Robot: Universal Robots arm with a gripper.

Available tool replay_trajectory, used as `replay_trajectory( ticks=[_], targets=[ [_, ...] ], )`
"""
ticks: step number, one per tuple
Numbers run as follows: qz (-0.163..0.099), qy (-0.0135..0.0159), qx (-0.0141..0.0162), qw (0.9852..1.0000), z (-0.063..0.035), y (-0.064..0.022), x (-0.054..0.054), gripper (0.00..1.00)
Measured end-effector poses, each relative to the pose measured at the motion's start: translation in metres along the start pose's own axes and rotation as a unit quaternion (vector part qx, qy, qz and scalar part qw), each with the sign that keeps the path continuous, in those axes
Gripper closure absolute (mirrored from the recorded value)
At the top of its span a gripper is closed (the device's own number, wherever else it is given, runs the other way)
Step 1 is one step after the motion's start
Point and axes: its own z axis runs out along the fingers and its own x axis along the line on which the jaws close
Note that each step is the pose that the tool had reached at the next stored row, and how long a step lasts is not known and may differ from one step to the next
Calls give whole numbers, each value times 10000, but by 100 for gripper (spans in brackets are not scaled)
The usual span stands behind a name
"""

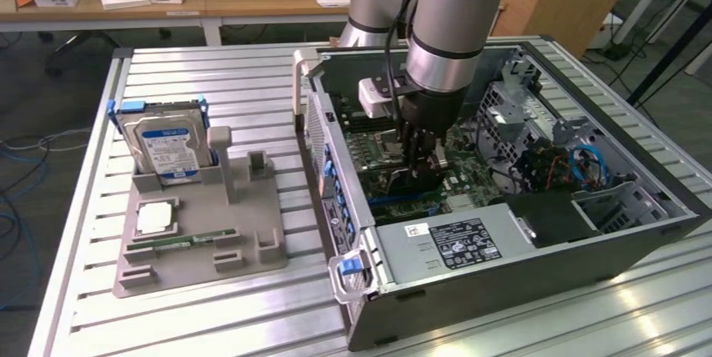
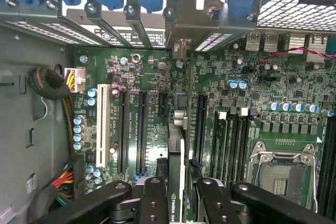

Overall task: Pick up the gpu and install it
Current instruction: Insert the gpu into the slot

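- Gripper (image 1: 421, 175) reaches down into the open computer case (image 1: 556, 278), just above the green motherboard (image 1: 373, 153).
- Wrist view: its black fingers (image 2: 152, 203) clamp the gpu (image 2: 177, 156) edge-on, the card standing over the motherboard's long black expansion slots (image 2: 140, 129).

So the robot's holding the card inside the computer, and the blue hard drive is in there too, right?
Not quite. The hard drive stands in the grey holder on the table, outside the computer case, as the exterior view shows. The gripper does hold the gpu inside the case.
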Motion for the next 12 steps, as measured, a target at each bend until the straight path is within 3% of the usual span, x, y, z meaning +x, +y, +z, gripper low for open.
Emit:
replay_trajectory(
  ticks=[12],
  targets=[
    [1, -13, 1, 10000, -15, 0, 0, 74]
  ],
)
